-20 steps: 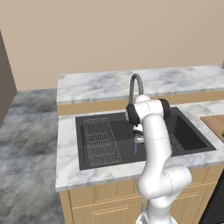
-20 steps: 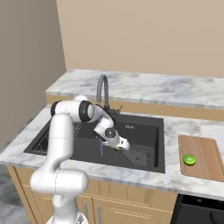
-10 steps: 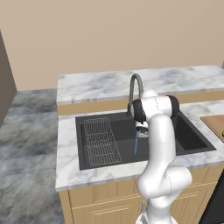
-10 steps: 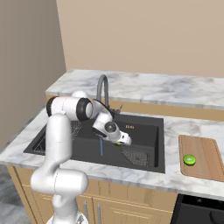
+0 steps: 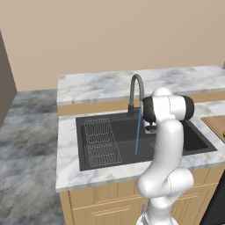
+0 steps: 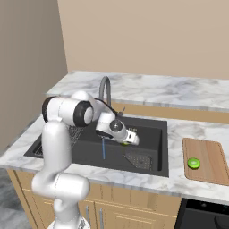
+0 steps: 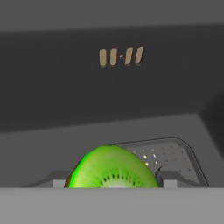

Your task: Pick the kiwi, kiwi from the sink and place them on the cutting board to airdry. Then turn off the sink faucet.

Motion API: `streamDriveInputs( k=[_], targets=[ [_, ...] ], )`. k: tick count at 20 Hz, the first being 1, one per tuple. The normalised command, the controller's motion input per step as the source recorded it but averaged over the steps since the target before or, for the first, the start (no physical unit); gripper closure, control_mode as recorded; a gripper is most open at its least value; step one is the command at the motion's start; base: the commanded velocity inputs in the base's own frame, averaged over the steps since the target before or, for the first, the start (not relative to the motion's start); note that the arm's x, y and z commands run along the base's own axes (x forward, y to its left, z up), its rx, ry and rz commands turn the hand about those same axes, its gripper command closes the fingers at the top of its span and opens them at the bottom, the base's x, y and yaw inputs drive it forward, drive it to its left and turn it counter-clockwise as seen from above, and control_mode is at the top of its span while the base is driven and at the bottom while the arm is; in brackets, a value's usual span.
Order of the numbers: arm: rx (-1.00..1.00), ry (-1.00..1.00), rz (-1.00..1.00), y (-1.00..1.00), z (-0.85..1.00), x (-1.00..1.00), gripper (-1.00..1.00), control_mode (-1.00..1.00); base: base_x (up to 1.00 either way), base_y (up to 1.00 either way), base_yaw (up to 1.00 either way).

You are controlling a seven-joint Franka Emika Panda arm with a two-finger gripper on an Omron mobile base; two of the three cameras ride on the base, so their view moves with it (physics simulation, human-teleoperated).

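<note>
My gripper [image 6: 129, 137] hangs low inside the dark sink [image 6: 150, 134], shut on a lime-green kiwi [image 6: 126, 142]. In the hand view that kiwi [image 7: 111, 168] fills the gap between the two fingertips [image 7: 168, 179], cut face toward the camera, with the mesh drain grate [image 7: 173, 155] just beyond it. A second kiwi [image 6: 193, 163] lies on the brown cutting board [image 6: 206, 159] to the right of the sink. The gooseneck sink faucet [image 6: 105, 89] stands at the basin's back edge, and a thin blue stream of water [image 6: 103, 148] falls from it.
A wire rack [image 5: 101, 141] lies in the left half of the sink [image 5: 114, 125]. Marble counter [image 6: 179, 132] surrounds the basin, with a raised marble ledge [image 6: 156, 89] behind it. My own white arm [image 5: 167, 145] blocks the basin's right half in the left base view.
The gripper has shifted a little to the right across the sink with the kiwi held between its fingers. The elbow swung right too. The water keeps running.
</note>
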Motion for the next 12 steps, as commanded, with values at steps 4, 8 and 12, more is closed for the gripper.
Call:
streamDriveInputs(
  k=[4,8,12],
  targets=[
    [0.0,0.0,0.0,-0.25,0.65,-0.37,1.0,-1.0,0.0,0.0,0.0],
    [0.0,0.0,0.0,-0.29,0.74,-0.4,1.0,-1.0,0.0,0.0,0.0],
    [0.0,0.0,0.0,-0.22,0.91,-0.38,1.0,-1.0,0.0,0.0,0.0]
  ],
)
